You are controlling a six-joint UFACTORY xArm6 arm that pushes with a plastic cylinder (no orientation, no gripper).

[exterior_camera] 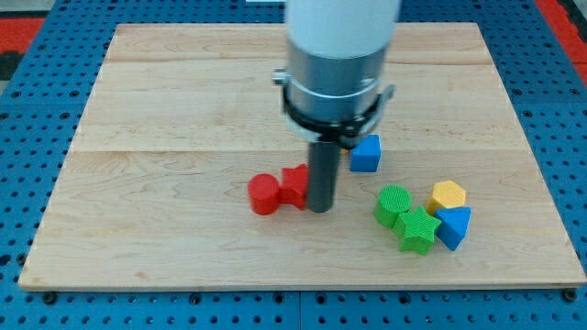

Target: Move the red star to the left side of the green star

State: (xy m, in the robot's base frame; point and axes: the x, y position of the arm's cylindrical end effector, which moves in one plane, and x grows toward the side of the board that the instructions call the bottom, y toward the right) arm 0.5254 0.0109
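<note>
- Tabletop (165,110): pale wooden board of glued planks with a smooth, faint grain, lying on a blue pegboard (27,137) full of holes. Its flat surface lets blocks slide when pushed from the side.
- Arm (339,55): a white and grey cylinder with a dark collar comes down from the view's top and narrows into a straight dark rod. There is no claw on this rig, so nothing opens, closes or holds; the rod can only push.
- Tip (320,210): the rod's lower end rests at board level, touching or just beside the right edge of the red star, which suits a shove toward the view's left rather than toward the green star.
- Red star (294,184): matte plastic block, partly hidden by the rod, so its points are hard to make out. It sits near the board's middle, left of the green star but well apart from it.
- Red cylinder (264,194): round and ribbed, touching the red star's left side.
- Green star (417,230): ribbed plastic, packed in the lower right cluster against a green round block (393,203), a yellow block (448,195) and a blue block (454,226).
- Blue cube (365,154): sits just right of the rod, with an orange-yellow block mostly hidden by the arm at its left side.
</note>
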